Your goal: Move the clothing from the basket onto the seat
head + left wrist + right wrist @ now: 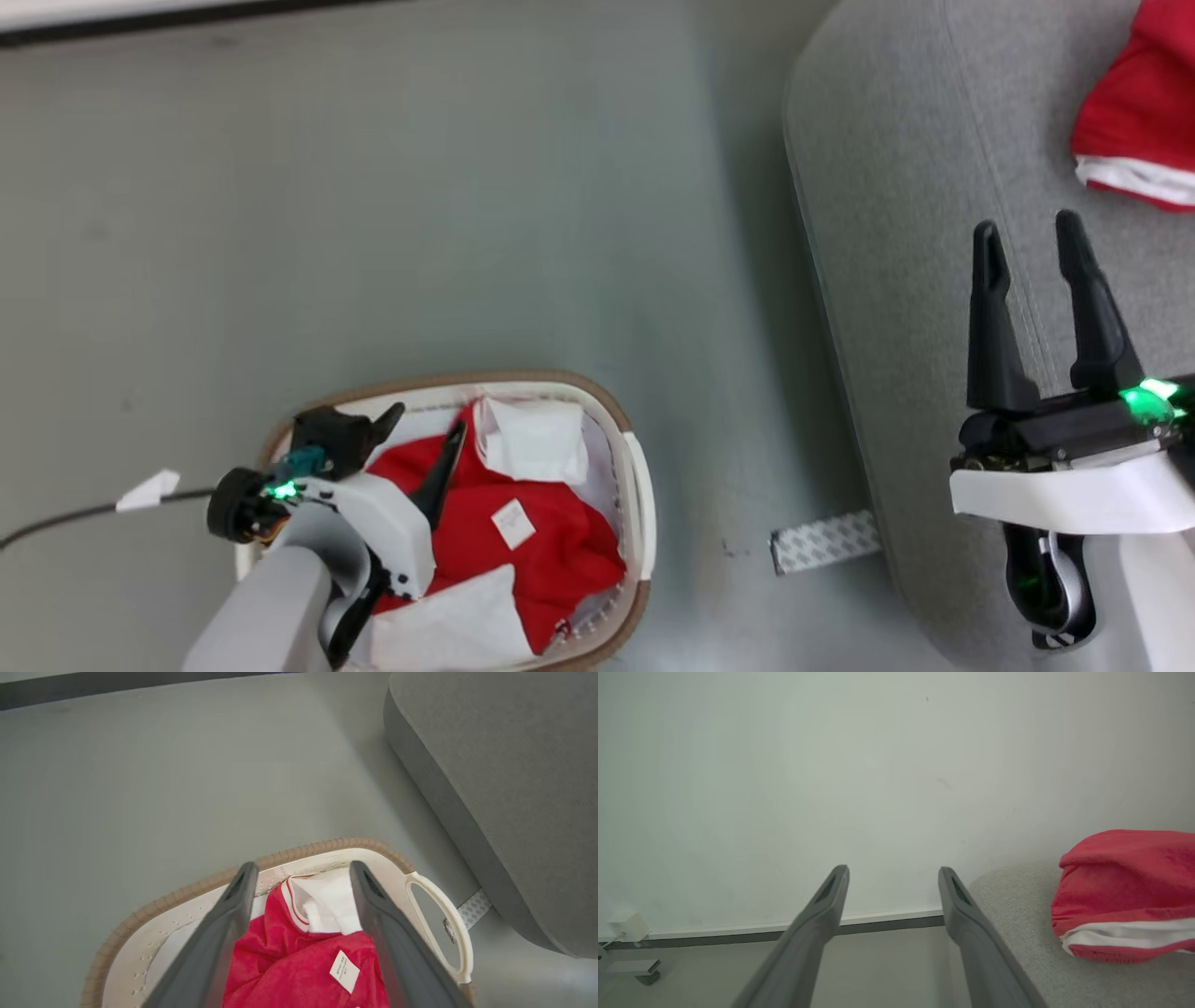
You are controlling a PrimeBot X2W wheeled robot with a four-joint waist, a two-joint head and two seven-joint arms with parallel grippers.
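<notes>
The cream-white basket point(642, 485) with a brown rim stands on the floor at the lower left. Inside it lies crumpled red clothing point(551, 551) with a small white label, and a folded white cloth piece point(532, 439) rests at the far end. My left gripper point(428, 422) hangs open over the basket's left half, its fingers apart above the red fabric point(280, 961) and white cloth point(331, 900). My right gripper point(1027, 224) is open and empty above the grey seat point(896, 233). One red garment point(1139, 103) with a white band lies on the seat, right of that gripper point(893, 870).
A dark cable point(65, 521) with a white tag runs over the grey floor left of the basket. A patterned tape strip point(826, 541) lies on the floor at the seat's near edge. A white wall with a dark baseboard point(887, 921) stands behind, and a small white device point(626, 926) sits by it.
</notes>
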